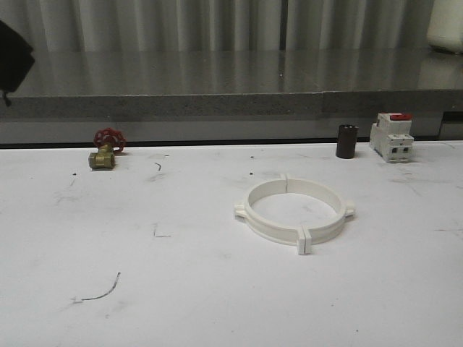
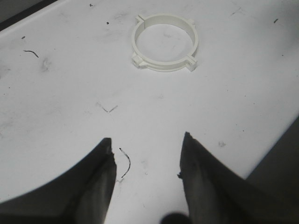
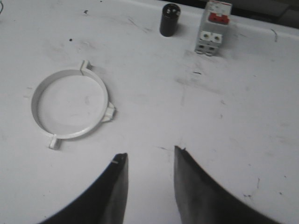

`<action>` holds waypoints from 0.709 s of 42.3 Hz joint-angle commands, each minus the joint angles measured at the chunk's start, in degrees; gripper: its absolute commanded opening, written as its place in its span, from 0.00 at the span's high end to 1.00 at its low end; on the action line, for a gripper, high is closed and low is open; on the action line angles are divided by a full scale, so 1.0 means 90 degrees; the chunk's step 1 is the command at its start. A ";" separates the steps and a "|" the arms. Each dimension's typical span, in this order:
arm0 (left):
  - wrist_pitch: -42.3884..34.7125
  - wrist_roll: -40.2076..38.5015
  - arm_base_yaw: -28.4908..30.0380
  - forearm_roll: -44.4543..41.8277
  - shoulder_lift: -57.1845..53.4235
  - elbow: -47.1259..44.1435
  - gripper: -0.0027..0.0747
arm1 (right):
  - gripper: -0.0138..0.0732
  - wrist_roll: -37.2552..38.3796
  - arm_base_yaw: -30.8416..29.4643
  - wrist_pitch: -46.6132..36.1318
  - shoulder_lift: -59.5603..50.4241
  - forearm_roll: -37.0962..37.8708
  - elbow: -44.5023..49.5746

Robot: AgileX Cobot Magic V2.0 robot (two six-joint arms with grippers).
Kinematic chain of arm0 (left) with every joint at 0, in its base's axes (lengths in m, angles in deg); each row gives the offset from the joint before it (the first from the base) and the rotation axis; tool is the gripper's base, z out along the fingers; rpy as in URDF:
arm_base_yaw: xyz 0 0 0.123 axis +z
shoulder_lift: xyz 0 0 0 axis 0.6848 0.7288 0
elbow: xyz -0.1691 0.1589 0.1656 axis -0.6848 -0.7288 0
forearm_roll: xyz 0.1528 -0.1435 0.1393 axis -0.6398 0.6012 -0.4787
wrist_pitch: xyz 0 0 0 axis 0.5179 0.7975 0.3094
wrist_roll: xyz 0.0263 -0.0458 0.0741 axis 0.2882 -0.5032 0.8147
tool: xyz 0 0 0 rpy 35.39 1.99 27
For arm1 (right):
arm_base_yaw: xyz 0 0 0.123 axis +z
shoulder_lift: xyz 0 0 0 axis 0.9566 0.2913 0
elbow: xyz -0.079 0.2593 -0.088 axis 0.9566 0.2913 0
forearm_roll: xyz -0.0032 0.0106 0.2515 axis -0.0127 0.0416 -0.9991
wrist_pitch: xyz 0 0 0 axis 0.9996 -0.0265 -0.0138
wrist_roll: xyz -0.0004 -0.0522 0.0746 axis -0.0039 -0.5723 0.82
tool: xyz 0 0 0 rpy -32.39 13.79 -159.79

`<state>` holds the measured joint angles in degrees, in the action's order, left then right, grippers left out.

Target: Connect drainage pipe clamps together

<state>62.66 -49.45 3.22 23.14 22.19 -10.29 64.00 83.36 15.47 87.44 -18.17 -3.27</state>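
Observation:
The two drainage pipe clamps [image 1: 295,213] lie joined as one white ring on the white table, right of centre. Their end tabs meet at the near and far sides. The same ring [image 2: 164,42] lies well ahead of my left gripper [image 2: 147,140], which is open over bare table with nothing between its fingers. From the right wrist the ring [image 3: 71,103] lies off to one side of my right gripper [image 3: 148,151], also open and holding nothing. Neither gripper touches the ring.
A brass valve with a red handwheel [image 1: 105,150] stands at the back left. A black cylinder [image 1: 346,141] and a white red-topped breaker [image 1: 391,136] stand at the back right. A grey ledge [image 1: 231,101] runs behind the table.

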 commanded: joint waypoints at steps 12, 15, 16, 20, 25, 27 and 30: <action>-0.0414 -0.0006 -0.0041 0.0063 -0.0025 0.0182 0.56 | 0.52 -0.0099 -0.0157 -0.0227 -0.2774 -0.0182 0.1739; -0.0414 -0.0006 -0.0041 0.0063 -0.0025 0.0182 0.56 | 0.52 -0.0099 -0.0157 -0.0094 -0.3158 -0.0364 0.1899; -0.0414 -0.0006 -0.0041 0.0063 -0.0025 0.0182 0.56 | 0.52 -0.0099 -0.0157 -0.0046 -0.3283 -0.0418 0.1927; -0.0414 -0.0006 -0.0041 0.0063 -0.0025 0.0182 0.56 | 0.52 -0.0099 -0.0157 0.0005 -0.3601 -0.0542 0.1992; -0.0414 -0.0006 -0.0041 0.0063 -0.0025 0.0182 0.56 | 0.52 -0.0099 -0.0151 0.0017 -0.3802 -0.0622 0.1997; -0.0414 -0.0006 -0.0041 0.0063 -0.0025 0.0182 0.56 | 0.52 -0.0099 -0.0151 0.0017 -0.3823 -0.0622 0.1997; -0.0414 -0.0006 -0.0041 0.0063 -0.0025 0.0182 0.56 | 0.52 -0.0099 -0.0151 0.0030 -0.3822 -0.0622 0.1997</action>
<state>62.66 -49.45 3.22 23.14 22.19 -10.29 64.00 82.32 19.17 52.88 -23.36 15.92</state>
